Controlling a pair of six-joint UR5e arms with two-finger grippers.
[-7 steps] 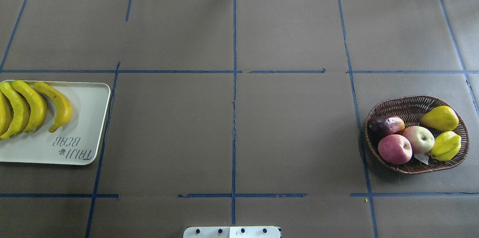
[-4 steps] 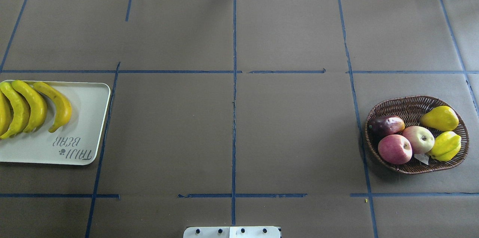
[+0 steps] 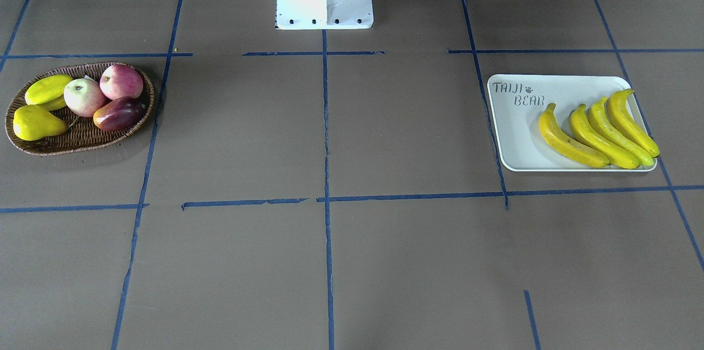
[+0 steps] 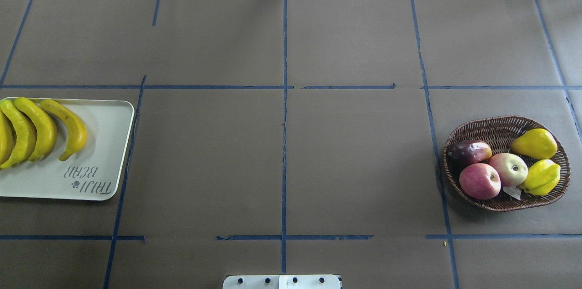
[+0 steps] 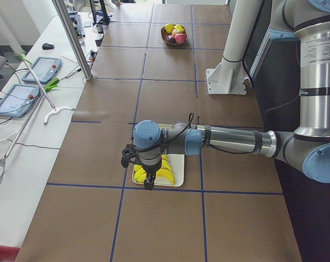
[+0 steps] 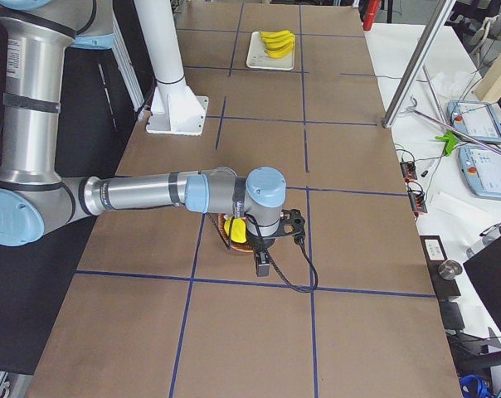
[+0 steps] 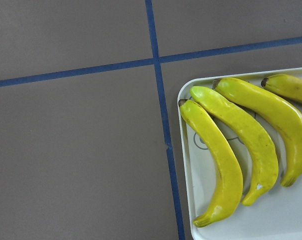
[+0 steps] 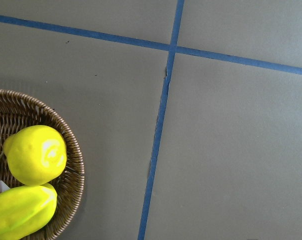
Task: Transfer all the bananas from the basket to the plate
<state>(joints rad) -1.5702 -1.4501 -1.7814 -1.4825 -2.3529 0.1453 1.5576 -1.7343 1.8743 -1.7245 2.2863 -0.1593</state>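
All four bananas (image 3: 599, 132) lie side by side on the white tray (image 3: 517, 130) and none remain in the wicker basket (image 3: 82, 135), so I judge the job done, though I cannot tell whether my left end effector (image 5: 148, 184) or right end effector (image 6: 263, 265) is apart or together.

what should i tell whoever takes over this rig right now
Left gripper: above the plate's end; open or shut cannot be told from the side view.
Right gripper: above the basket's edge; open or shut cannot be told either.
Bananas: all four lie side by side on the plate.
Basket: no banana in it, only other fruit, among them a pear and two apples.
Done: the transfer looks complete.
Left: probably nothing but to pull the arms back.
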